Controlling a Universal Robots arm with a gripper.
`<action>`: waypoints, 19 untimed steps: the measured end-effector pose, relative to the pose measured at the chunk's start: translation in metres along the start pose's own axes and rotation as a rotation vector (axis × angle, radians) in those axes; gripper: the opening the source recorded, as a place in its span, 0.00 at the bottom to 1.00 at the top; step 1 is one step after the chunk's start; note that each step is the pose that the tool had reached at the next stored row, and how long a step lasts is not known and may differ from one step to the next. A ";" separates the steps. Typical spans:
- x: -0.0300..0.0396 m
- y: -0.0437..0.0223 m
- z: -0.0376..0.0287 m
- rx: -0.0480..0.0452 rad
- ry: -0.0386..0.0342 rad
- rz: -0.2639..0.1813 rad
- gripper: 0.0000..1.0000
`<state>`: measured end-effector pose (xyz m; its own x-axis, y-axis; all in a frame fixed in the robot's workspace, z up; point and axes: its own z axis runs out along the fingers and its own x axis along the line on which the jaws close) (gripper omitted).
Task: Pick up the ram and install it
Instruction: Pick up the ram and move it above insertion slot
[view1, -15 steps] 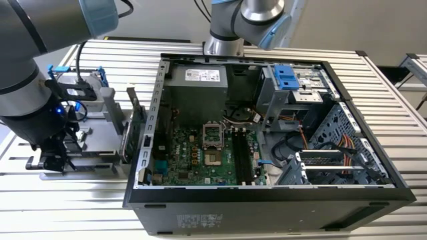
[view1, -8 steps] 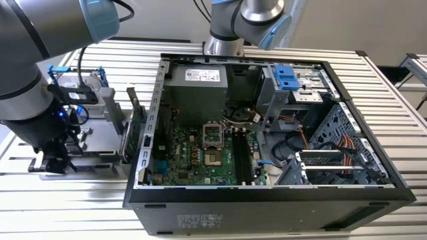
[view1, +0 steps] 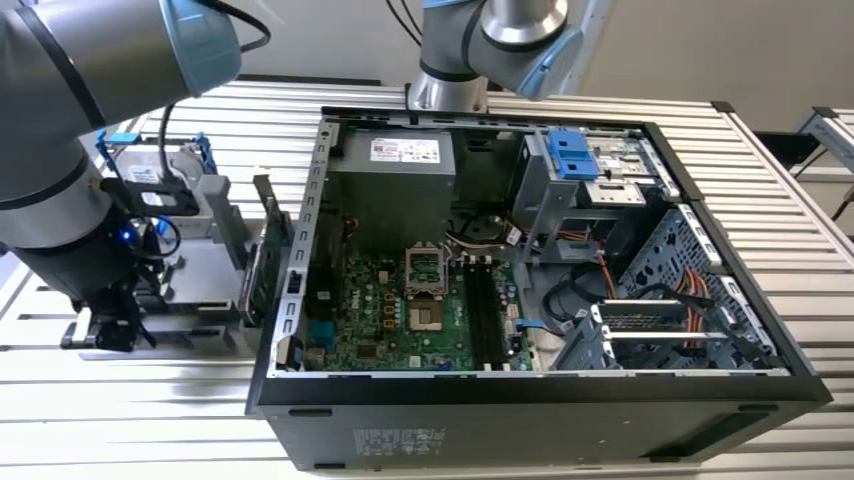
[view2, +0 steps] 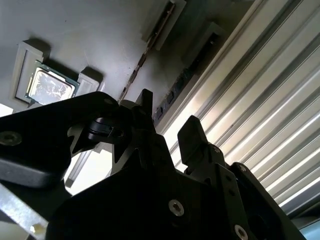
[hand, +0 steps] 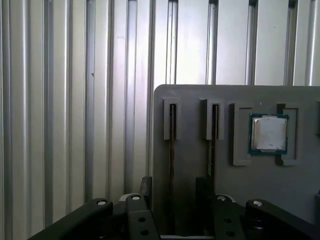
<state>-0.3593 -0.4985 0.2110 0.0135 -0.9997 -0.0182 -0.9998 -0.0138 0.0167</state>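
In the exterior view the hand (view1: 114, 325) is being held low over a grey tray (view1: 220, 235) lying on the ribbed tabletop (view1: 134, 420). The tray is sitting just beside an opened computer case (view1: 534, 410), on the exterior view's left. The motherboard (view1: 387, 310) inside the case is lying uncovered, well apart from the hand.

In both wrist views the hand (hand: 174, 182) (view2: 167, 112) is being kept released. Its two black fingers (hand: 145, 182) are being held apart, and nothing is being gripped between them. The ram (hand: 172, 150) is being carried on its edge in a narrow slot of the tray. The fingers are being held to either side of that slot, near the stick; whether they are touching it cannot be told. A second thin stick (hand: 212, 150) is being held in the neighbouring slot. A square silver processor chip (hand: 269, 133) is being kept in a recess just beside it.
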 end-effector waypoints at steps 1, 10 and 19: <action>0.0002 0.0000 0.0007 -0.0003 0.0001 0.001 1.00; 0.0024 0.0000 0.0100 -0.0016 -0.0003 0.012 1.00; 0.0026 -0.0001 0.0161 -0.0016 -0.0095 0.013 1.00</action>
<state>-0.3594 -0.5008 0.1948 0.0003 -0.9996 -0.0274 -0.9998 -0.0008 0.0186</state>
